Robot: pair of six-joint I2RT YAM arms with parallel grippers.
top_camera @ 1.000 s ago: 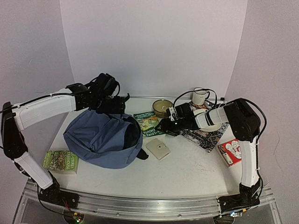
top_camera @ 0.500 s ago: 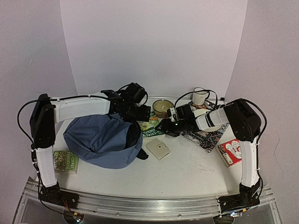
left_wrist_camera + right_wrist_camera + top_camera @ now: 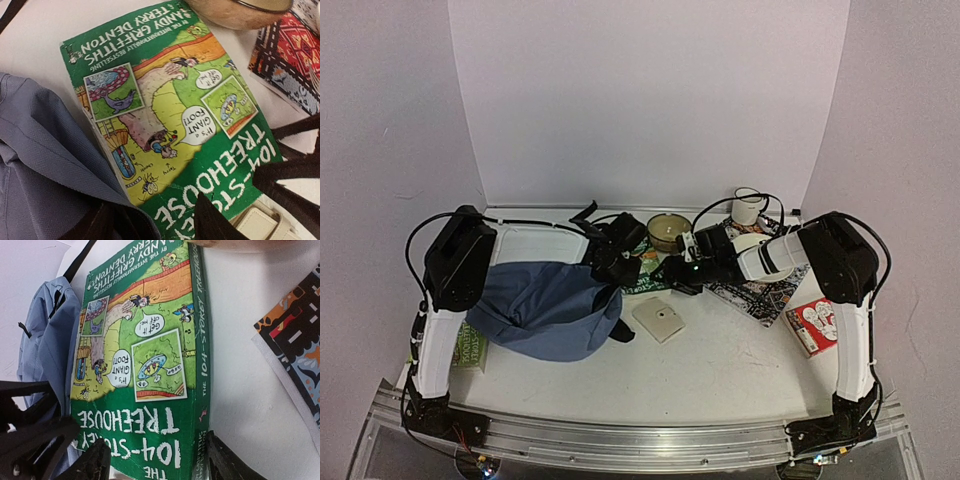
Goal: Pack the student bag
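The slate-blue student bag (image 3: 545, 310) lies at the left of the table, its mouth facing right. A green "104-Storey Treehouse" book (image 3: 647, 277) lies flat beside the mouth. It fills the left wrist view (image 3: 170, 115) and the right wrist view (image 3: 145, 360). My left gripper (image 3: 620, 262) is open at the bag's rim. In its own view (image 3: 155, 225) one finger sits by the bag fabric (image 3: 40, 165) and the other over the book. My right gripper (image 3: 672, 272) is open. In its own view (image 3: 160, 465) it straddles the book's near end.
A tan bowl (image 3: 668, 230) and a white mug (image 3: 748, 207) stand at the back. A patterned placemat (image 3: 765, 290) and a red-and-white box (image 3: 812, 325) lie on the right. A cream square (image 3: 660, 318) lies in the middle. Another green book (image 3: 470, 345) lies by the left arm.
My left arm has swung right from the back left of the bag to the book at the bag's mouth. The bag has sagged flatter. The right arm has not moved.
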